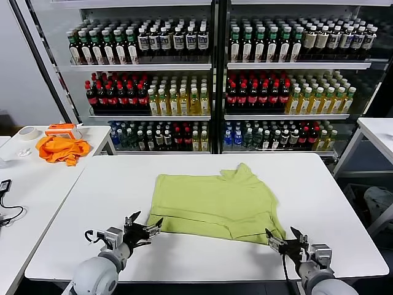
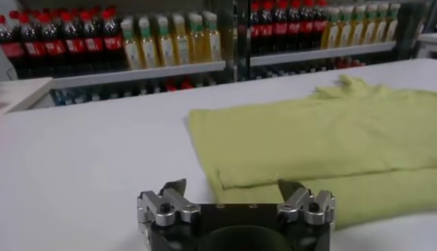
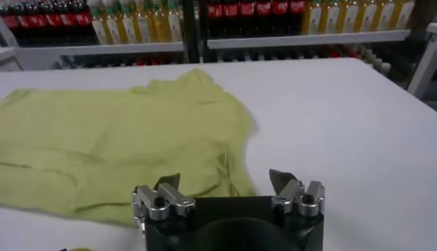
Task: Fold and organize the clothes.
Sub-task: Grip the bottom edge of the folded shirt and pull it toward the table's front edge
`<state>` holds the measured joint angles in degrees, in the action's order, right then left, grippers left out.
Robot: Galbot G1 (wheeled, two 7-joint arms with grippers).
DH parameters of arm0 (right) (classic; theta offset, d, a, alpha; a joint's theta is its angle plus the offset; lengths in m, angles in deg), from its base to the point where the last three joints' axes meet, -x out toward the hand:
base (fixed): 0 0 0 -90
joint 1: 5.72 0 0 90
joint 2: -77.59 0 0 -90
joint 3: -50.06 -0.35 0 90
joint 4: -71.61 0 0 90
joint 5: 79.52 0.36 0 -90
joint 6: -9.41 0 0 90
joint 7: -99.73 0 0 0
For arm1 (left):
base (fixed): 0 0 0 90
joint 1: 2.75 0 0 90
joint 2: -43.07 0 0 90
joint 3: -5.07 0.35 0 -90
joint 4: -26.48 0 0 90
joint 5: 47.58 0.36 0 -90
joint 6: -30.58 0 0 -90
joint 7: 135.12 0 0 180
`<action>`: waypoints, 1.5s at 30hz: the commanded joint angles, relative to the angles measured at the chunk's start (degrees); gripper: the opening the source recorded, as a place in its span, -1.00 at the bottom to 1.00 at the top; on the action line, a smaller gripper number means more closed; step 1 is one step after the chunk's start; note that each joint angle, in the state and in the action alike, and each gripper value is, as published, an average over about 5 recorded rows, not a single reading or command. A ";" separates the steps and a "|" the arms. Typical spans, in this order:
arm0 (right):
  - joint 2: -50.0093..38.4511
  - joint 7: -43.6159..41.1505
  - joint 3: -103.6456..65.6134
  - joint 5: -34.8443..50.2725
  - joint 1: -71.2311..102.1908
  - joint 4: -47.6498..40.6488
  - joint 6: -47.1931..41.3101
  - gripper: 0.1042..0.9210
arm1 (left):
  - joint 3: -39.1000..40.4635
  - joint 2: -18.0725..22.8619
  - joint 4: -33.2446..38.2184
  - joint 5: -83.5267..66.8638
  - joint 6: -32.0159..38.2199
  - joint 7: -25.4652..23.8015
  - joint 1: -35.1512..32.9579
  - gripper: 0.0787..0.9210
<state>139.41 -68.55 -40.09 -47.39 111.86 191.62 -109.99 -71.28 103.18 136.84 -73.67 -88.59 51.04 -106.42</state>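
Note:
The lime T-shirt [image 1: 216, 204] lies folded on the white table [image 1: 110, 203], its near edge doubled over and a sleeve sticking up at the far side. No print shows. My left gripper [image 1: 145, 226] hovers open just off the shirt's near left corner, holding nothing. Open and empty too, my right gripper [image 1: 283, 237] sits at the near right corner. In the left wrist view the shirt [image 2: 321, 136] spreads beyond the open left gripper [image 2: 233, 186]. The right wrist view has the shirt [image 3: 116, 146] ahead of the open right gripper [image 3: 225, 179].
An orange cloth [image 1: 59, 149] and a tape roll [image 1: 27, 133] lie on a side table at the far left. Shelves of bottles [image 1: 209, 80] stand behind the table. Another table edge [image 1: 377, 132] is at the right. A black cable [image 1: 6, 212] lies at the left.

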 commanded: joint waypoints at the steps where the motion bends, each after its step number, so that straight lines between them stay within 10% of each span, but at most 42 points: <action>1: 0.51 -0.67 -0.21 -2.19 1.65 -1.01 1.15 0.48 | 0.22 0.34 0.69 0.92 -1.14 1.34 -1.70 0.43; 22: -0.12 -1.85 1.94 0.33 1.00 -1.53 0.20 -0.93 | 1.23 0.43 0.93 0.95 -0.43 0.83 -2.37 -0.95; 45: -2.20 0.00 -0.78 -2.92 15.06 12.68 -3.69 -0.93 | -8.30 -5.59 16.96 0.66 -3.70 1.59 -20.02 -0.86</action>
<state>137.23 -68.69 -40.98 -48.59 123.82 201.72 -113.21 -77.50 98.43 150.84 -72.98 -91.35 52.65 -122.85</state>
